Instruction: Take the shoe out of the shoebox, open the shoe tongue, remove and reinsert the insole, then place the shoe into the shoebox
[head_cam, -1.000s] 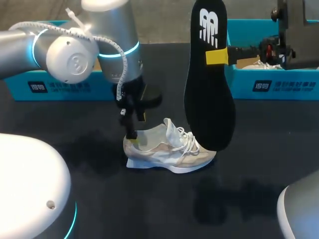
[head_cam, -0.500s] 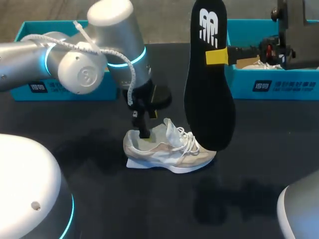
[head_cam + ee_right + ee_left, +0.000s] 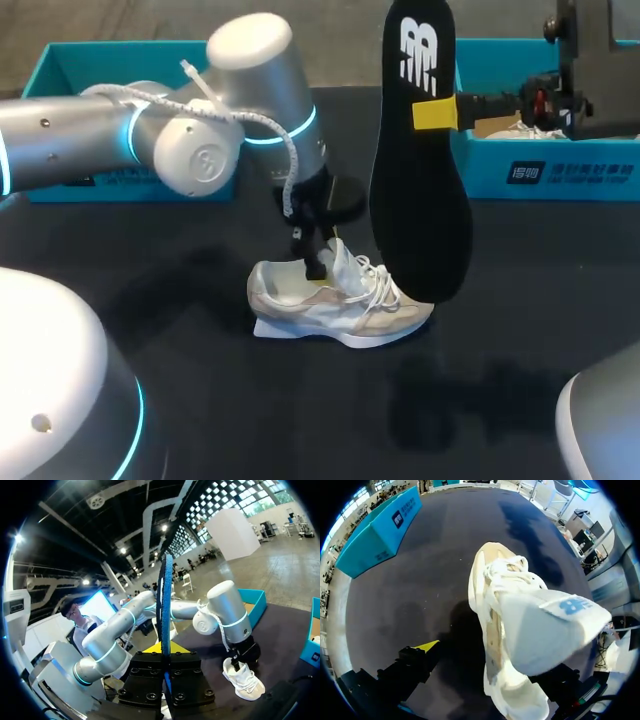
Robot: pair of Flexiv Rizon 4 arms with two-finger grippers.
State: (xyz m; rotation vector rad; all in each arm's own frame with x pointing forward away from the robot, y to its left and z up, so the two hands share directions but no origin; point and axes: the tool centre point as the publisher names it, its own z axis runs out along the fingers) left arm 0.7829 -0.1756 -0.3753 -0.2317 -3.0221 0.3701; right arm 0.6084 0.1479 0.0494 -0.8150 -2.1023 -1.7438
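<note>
One black table (image 3: 250, 400) is carrying everything we are working with. At its far edge the left-hand shoebox (image 3: 60, 62) and the right-hand shoebox (image 3: 560, 170), both teal, are standing well apart.

Our right claw (image 3: 435, 113) is clamping the black insole (image 3: 420, 190) from both sides and holding it upright in the air, broad forefoot end hanging down near the laces.

The pale shoe (image 3: 340, 300) is lying on the table between the boxes, out of either one, heel toward our left arm. Our left claw (image 3: 315, 262) is sitting at the shoe's mouth with its fingers spread wide. In the left wrist view one yellow tip (image 3: 427, 646) is standing clear of the shoe's side. The tongue (image 3: 545, 630) is lifting up toward the wrist, the other finger hidden behind it.

We are judging that the insole is about to go back in.

To do this well:
- We are wanting the left claw to press the tongue forward and steady the shoe, so the mouth is gaping.
- We are wanting the right claw to tilt the insole's forefoot end toward the toe and slide it in low along the sole.
- We are wanting to release only once the heel end is lying flat.
- We are watching for the laces snagging the edge, or the light shoe skidding.
</note>
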